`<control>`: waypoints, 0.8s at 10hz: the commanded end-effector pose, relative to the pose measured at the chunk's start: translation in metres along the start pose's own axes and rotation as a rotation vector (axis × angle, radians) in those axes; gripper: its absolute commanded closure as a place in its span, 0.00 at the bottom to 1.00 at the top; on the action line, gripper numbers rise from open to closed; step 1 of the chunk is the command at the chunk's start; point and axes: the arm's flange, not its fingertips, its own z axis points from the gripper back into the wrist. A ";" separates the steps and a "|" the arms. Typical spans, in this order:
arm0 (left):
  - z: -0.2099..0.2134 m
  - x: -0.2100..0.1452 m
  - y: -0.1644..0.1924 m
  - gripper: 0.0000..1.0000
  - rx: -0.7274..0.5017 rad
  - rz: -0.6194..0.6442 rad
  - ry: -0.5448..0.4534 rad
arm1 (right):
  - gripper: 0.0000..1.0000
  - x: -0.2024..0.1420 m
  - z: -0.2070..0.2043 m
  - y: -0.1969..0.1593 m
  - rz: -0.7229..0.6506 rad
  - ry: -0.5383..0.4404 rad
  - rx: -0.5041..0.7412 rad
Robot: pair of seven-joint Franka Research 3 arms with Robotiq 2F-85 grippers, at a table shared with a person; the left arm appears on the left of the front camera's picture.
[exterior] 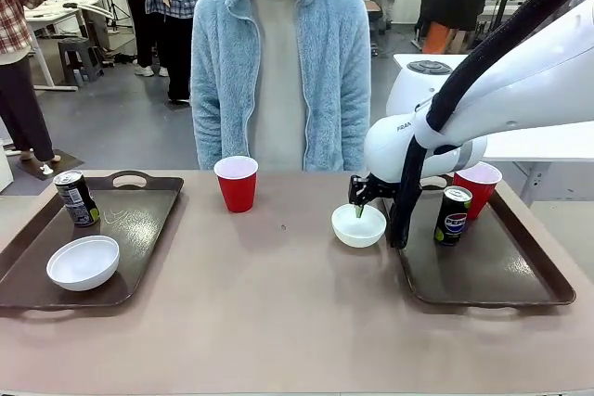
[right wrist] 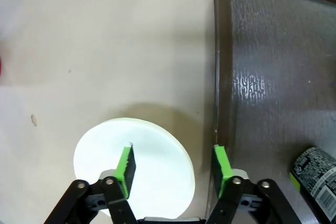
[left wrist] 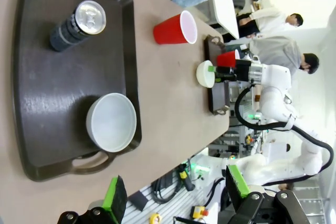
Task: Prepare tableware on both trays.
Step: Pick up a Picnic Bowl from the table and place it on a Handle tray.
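On the left tray stand a black-grey can and a white bowl. A red cup stands on the table before the person. A second white bowl sits on the table just left of the right tray, which holds a Pepsi can and a red cup. My right gripper is open, its fingers straddling that bowl's tray-side rim. My left gripper hangs open, high up, off to the side of the left tray.
A person in a light blue fleece stands at the far edge, hands out of sight. My right arm reaches in over the right tray. The brown tabletop between the trays holds a red cup and a white bowl. Other people and tables show behind.
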 end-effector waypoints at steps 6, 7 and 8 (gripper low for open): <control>0.001 0.001 0.000 0.00 0.000 -0.006 -0.015 | 0.98 0.000 -0.001 0.003 -0.002 0.019 -0.017; 0.001 0.001 0.000 0.00 0.000 -0.006 -0.015 | 0.90 -0.005 0.009 0.005 0.006 0.035 -0.001; 0.001 0.001 0.000 0.00 0.000 -0.006 -0.015 | 1.00 -0.015 0.028 0.007 0.020 0.056 0.018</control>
